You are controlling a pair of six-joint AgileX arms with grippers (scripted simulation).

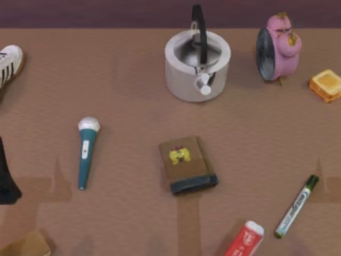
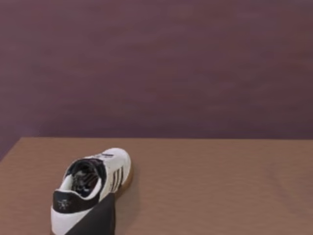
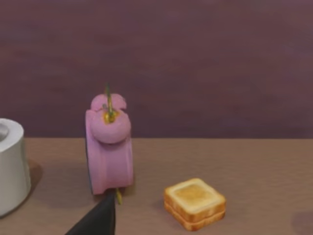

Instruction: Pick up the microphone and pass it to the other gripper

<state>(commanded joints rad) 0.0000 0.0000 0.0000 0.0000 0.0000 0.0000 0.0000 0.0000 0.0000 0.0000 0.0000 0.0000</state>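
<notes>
The microphone (image 1: 87,152) lies flat on the left part of the table, its white-silver head toward the far side and its teal handle toward the near edge, with nothing touching it. Of my left arm (image 1: 6,181), only a black part shows at the top view's left edge, well left of the microphone. In the left wrist view one black finger (image 2: 95,221) stands off to the side, the jaws apart and empty. My right arm is outside the top view. Its wrist view shows one black finger (image 3: 100,220), also apart from its twin and holding nothing.
A white kettle (image 1: 197,63) stands at the back centre, with a pink alarm clock (image 1: 279,47) and toast (image 1: 326,85) at the back right. A brown book (image 1: 187,164) lies mid-table. A green-capped marker (image 1: 296,207) and a red tube (image 1: 245,240) lie front right, and a shoe (image 1: 9,63) sits at the far left.
</notes>
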